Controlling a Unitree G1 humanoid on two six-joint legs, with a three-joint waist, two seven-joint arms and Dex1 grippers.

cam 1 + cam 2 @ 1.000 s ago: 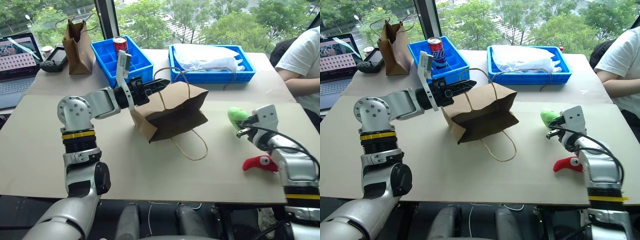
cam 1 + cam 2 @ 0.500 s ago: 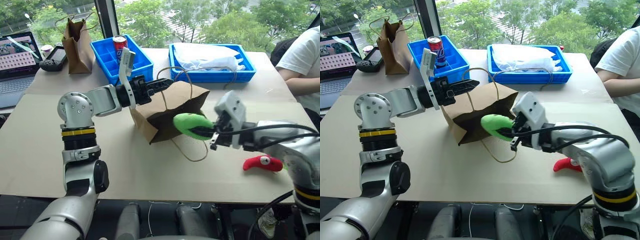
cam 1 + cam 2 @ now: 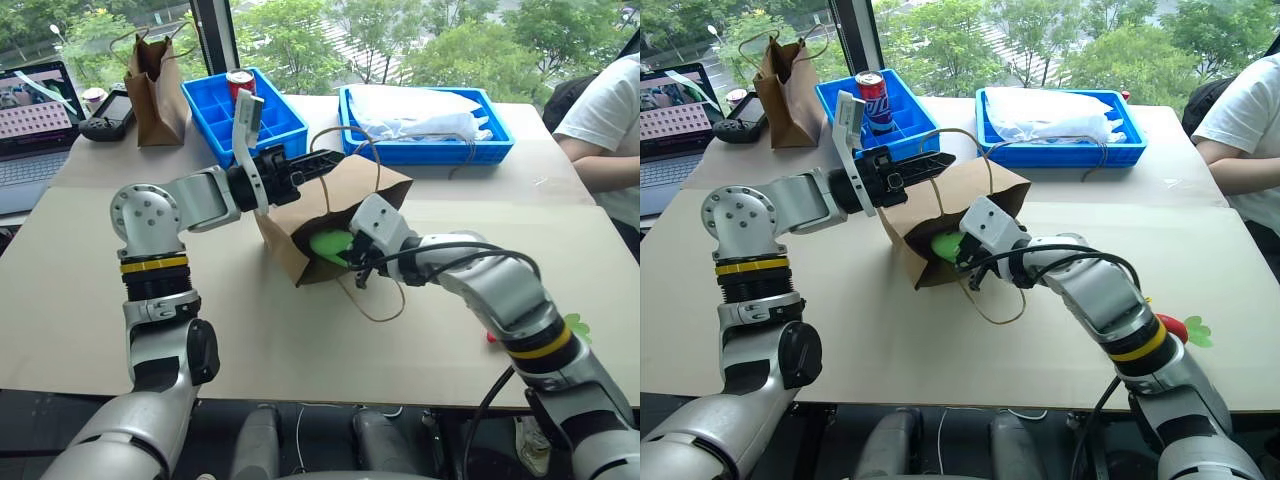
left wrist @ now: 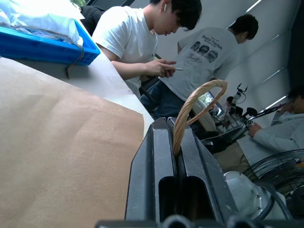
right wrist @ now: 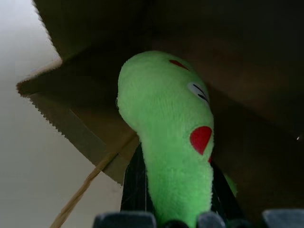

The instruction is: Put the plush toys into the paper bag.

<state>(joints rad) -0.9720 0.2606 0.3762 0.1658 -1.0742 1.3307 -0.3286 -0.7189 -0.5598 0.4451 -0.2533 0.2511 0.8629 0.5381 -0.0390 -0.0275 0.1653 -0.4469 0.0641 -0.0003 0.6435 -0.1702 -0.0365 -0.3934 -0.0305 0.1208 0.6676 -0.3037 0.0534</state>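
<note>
kraft paper is forming the wide paper bag (image 3: pixel 335 220), which is lying on its side near the middle of the table (image 3: pixel 90 300) with its mouth opening toward 5 o'clock. the left end effector (image 3: pixel 325 166) is reaching in from 9 o'clock, its fingers pressed together on the upper cord handle (image 4: pixel 197 102) and holding that edge of the mouth up; in the left wrist view the cord is running up between the two black fingers (image 4: pixel 154 166). the right end effector (image 3: pixel 350 262) is coming in from 4 o'clock, pinching the light green plush toy (image 3: pixel 328 244), whose front half is sitting inside the bag's mouth. in the right wrist view the toy's face is pointing into the dark interior, just past the serrated paper edge. the lower handle is lying as a loop on the table under the right wrist. the red plush toy (image 3: pixel 1180 328) with green leaves is lying near the table's edge at 4 o'clock, mostly hidden behind the right forearm. at 12 o'clock two blue trays (image 3: pixel 425 150) are standing, one with a can (image 3: pixel 871 100). a narrower brown bag (image 3: pixel 155 85) is standing at 10 o'clock.
</note>
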